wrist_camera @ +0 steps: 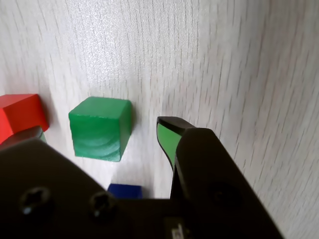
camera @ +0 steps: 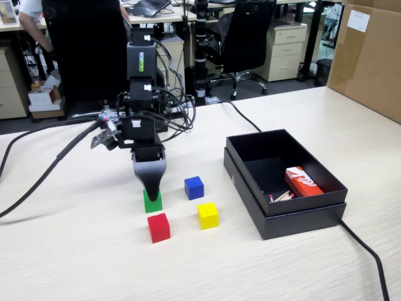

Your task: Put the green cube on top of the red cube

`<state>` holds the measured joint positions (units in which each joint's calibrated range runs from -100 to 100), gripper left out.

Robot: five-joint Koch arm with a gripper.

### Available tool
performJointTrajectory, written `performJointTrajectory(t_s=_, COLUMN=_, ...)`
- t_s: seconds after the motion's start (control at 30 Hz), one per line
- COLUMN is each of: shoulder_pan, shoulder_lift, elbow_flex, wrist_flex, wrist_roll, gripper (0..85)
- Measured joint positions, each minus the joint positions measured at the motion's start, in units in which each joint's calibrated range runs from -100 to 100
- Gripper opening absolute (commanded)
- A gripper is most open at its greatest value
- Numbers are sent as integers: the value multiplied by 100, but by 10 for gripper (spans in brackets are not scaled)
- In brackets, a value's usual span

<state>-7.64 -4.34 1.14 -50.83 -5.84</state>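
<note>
The green cube (camera: 152,202) sits on the table just behind the red cube (camera: 158,227). My gripper (camera: 151,190) hangs straight down over the green cube, its tip low at the cube's top. In the wrist view the gripper (wrist_camera: 102,134) is open. The green cube (wrist_camera: 99,127) lies between the jaws, with a gap of bare table to the green-padded right finger (wrist_camera: 167,137). The left finger is mostly hidden by the gripper body. The red cube (wrist_camera: 20,112) shows at the left edge.
A blue cube (camera: 193,187) and a yellow cube (camera: 208,215) stand right of the green and red ones. An open black box (camera: 301,219) at the right holds a red-and-white packet (camera: 302,182). Cables run along the table's left side and beside the box.
</note>
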Motion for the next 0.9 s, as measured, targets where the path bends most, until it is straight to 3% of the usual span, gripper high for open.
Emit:
performJointTrajectory(t_s=0.13, shoulder_pan=0, shoulder_lift=324, elbow_flex=46, wrist_flex=0, wrist_roll=-49, gripper=437)
performJointTrajectory(t_s=0.4, shoulder_pan=0, shoulder_lift=557, elbow_flex=237, wrist_flex=0, wrist_roll=-54, gripper=282)
performJointTrajectory(t_s=0.47, shoulder_pan=0, shoulder_lift=570, elbow_flex=237, wrist_flex=0, wrist_roll=-54, gripper=279)
performJointTrajectory(t_s=0.67, shoulder_pan=-5, shoulder_lift=595, elbow_flex=246, wrist_flex=0, wrist_roll=-44, gripper=35)
performJointTrajectory(t_s=0.9, shoulder_pan=-10, shoulder_lift=414, elbow_flex=219, wrist_flex=-8, wrist_roll=-5, gripper=11)
